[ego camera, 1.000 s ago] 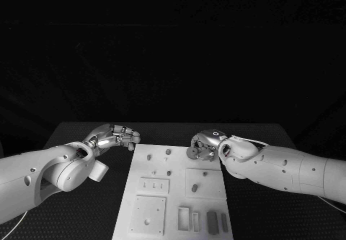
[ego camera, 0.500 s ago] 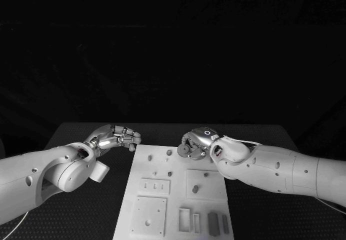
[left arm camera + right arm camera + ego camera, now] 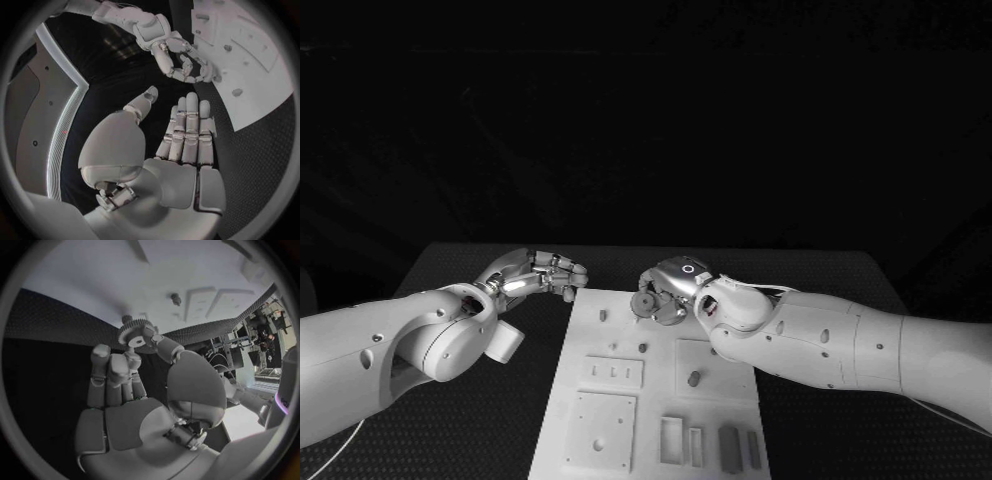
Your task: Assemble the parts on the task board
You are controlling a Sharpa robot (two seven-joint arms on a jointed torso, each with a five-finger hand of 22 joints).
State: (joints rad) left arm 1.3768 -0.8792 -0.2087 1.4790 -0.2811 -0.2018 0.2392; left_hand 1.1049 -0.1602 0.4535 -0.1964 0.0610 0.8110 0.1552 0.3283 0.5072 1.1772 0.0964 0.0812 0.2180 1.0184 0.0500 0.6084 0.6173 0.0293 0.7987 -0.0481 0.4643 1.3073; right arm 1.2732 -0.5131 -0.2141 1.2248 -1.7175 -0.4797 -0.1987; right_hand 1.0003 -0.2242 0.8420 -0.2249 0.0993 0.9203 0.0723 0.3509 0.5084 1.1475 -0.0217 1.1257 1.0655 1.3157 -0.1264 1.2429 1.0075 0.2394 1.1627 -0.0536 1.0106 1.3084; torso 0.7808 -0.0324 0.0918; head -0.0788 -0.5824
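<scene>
Since a second ago, my right hand (image 3: 666, 290) has slid sideways over the far end of the task board (image 3: 596, 425), toward my left hand (image 3: 538, 275), carrying the little gear (image 3: 132, 336) along. That gear, a round toothed wheel, is pinched between my thumb and fingertips (image 3: 133, 359), held just above the white board near its far edge. To do this step well, I think I should bring the gear down slowly, keep it flat, and line its middle hole up with a peg (image 3: 176, 299) before I let go (which peg is the right one I cannot tell). If it goes on crooked, it may jam or tip off. My right arm reaches across the board with the palm turned down and the fingers bunched round the wheel. My left hand holds nothing; it waits just off the board's far left corner, above the black table (image 3: 473, 440), fingers straight and close together with the thumb apart.
</scene>
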